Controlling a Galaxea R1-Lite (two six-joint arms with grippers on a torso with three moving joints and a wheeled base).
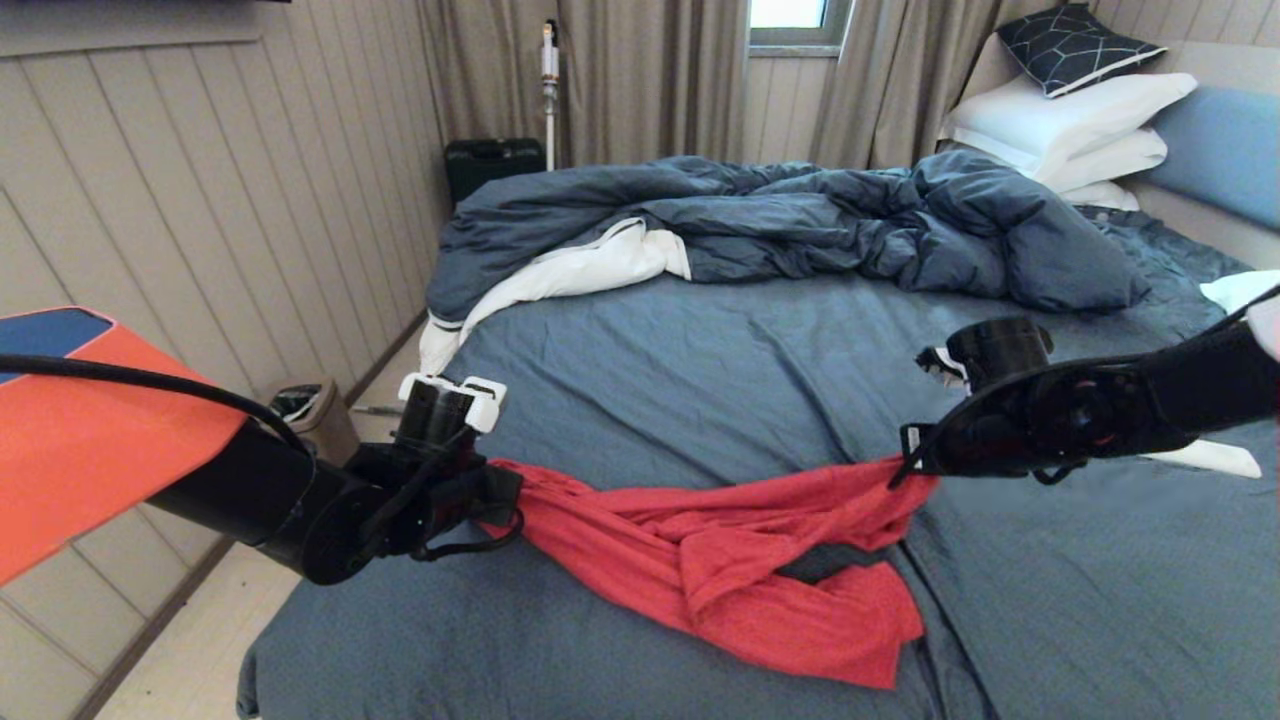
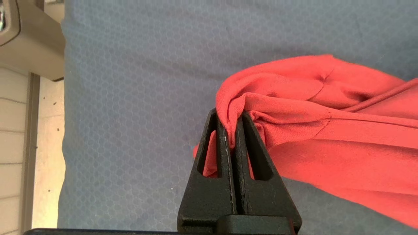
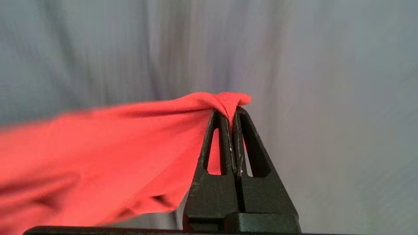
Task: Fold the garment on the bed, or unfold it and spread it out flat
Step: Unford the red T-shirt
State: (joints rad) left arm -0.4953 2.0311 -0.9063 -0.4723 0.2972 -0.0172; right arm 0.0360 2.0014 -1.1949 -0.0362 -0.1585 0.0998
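A red T-shirt (image 1: pixel 720 560) is held bunched and sagging just above the bed (image 1: pixel 700 360), each end pinched by 1 of 2 claws, the left gripper (image 1: pixel 505 500) and right gripper (image 1: pixel 905 468) both clamped tight on its fabric.

I am in a home bedroom: a wide bed (image 1: pixel 700 340) fills most of what I see, with a rumpled duvet (image 1: pixel 800 220) across it and white pillows (image 1: pixel 1070 125) stacked at its head under a dark patterned cushion (image 1: pixel 1075 45). Beige curtains (image 1: pixel 640 80) hang beside a small window (image 1: pixel 795 20), and the walls (image 1: pixel 200 190) are pale panelled boards. By the wall stand a small bin (image 1: pixel 310 410), a dark case (image 1: pixel 492 165) and a stick vacuum (image 1: pixel 549 85).
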